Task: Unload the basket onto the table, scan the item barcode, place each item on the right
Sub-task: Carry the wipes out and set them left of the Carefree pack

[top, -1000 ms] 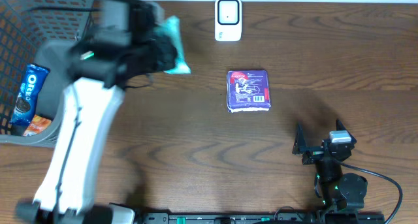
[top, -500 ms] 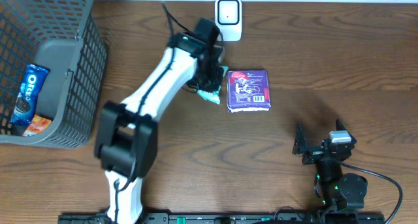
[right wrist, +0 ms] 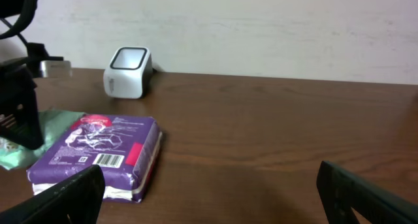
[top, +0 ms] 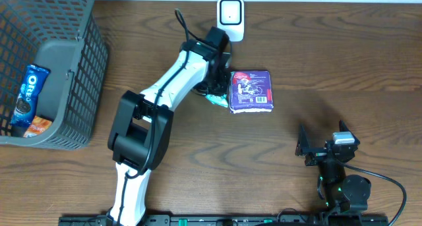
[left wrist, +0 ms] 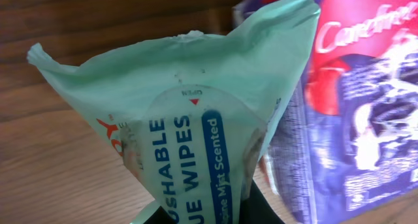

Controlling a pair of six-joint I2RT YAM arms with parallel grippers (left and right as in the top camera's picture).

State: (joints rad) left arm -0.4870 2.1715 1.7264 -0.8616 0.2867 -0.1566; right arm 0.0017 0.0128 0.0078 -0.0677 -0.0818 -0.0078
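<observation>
Mint-green wipes pack [left wrist: 196,119] in left claw [top: 216,89], beside purple packet [top: 250,91].

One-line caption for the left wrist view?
Left gripper holds a green flushable-wipes pack beside the purple Carefree package on the wooden table.

A dark brown wood-grain desk [top: 356,61] is seen, evenly lit; a plain pale wall [right wrist: 274,28] is set behind its far edge.

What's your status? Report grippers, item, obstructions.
Left gripper shut on wipes pack. Right gripper open, empty, off to the side. Wipes pack low beside purple pack, short of scanner. Purple pack lies before scanner.
</observation>
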